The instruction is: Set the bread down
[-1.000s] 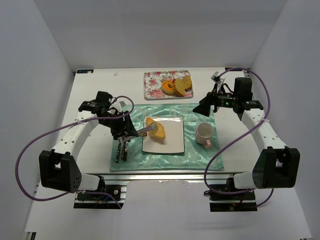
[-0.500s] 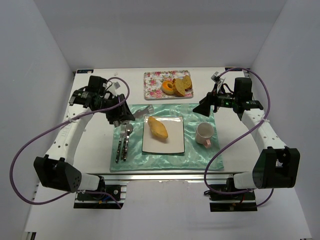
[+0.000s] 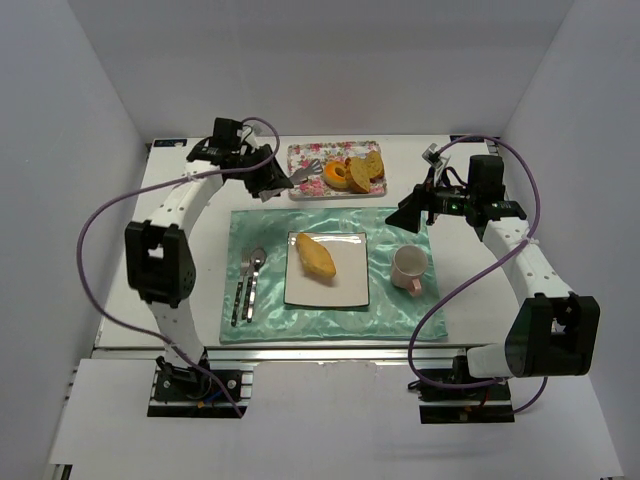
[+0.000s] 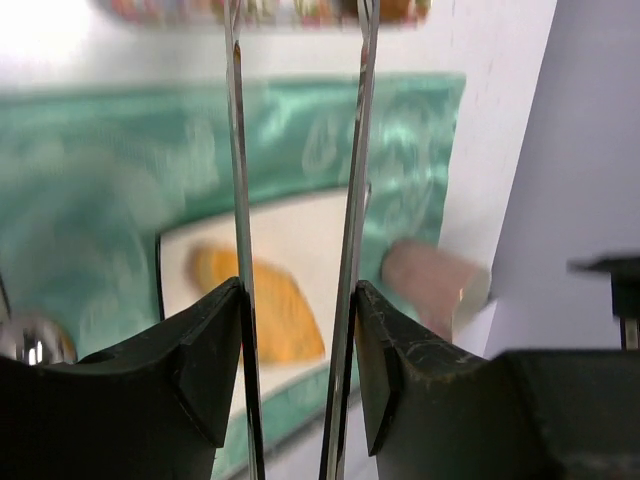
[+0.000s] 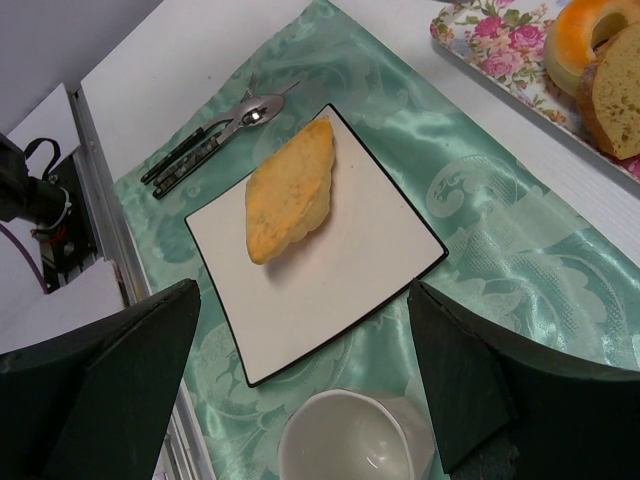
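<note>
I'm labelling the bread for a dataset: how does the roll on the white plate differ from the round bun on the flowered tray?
The roll is long and oval; the bun is round and deeper orange. The roll lies alone on the white plate; the bun shares the flowered tray with browner slices. Both are golden-orange bread.

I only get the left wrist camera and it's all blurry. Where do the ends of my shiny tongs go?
Observer: From above, the tongs end over the left part of the flowery tray.
Operator: Any bread there?
Observer: A round orange bun and browner slices lie on its right part.
Operator: And the other arm?
Observer: The right gripper hangs open and empty beyond the pink cup.
</note>
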Robot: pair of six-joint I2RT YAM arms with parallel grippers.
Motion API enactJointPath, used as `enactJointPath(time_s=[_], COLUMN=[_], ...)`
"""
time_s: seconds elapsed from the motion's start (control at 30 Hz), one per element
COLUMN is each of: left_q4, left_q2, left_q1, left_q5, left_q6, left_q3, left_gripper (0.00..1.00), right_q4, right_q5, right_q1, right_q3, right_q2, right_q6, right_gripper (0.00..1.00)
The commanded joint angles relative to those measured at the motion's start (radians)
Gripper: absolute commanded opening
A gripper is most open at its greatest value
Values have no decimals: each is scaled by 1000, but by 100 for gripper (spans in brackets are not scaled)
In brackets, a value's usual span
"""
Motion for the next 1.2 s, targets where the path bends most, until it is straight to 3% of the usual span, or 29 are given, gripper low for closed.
enactJointPath(time_s=[0.0, 0.17, 0.3, 1.0, 1.17], left_q4=[127, 102, 84, 64, 45], left_q2=[126, 275, 340, 320, 348], left_q1=[-5, -11, -15, -43, -63], left_q5=[24, 5, 31, 97, 108], left_q6=[-56, -82, -89, -46, -41], left_q3=[140, 322, 375, 287, 304], left_gripper=[56, 56, 56, 56, 51], right_q4=[30, 32, 32, 29, 30], right_q5=[-22, -3, 0, -11, -9], right_q1=[-9, -9, -9, -10, -12], right_q3=[24, 13, 5, 25, 17], right_q2=[-3, -13, -18, -4, -9], right_q6=[-3, -9, -14, -11, -9], right_gripper=[89, 89, 89, 89, 89])
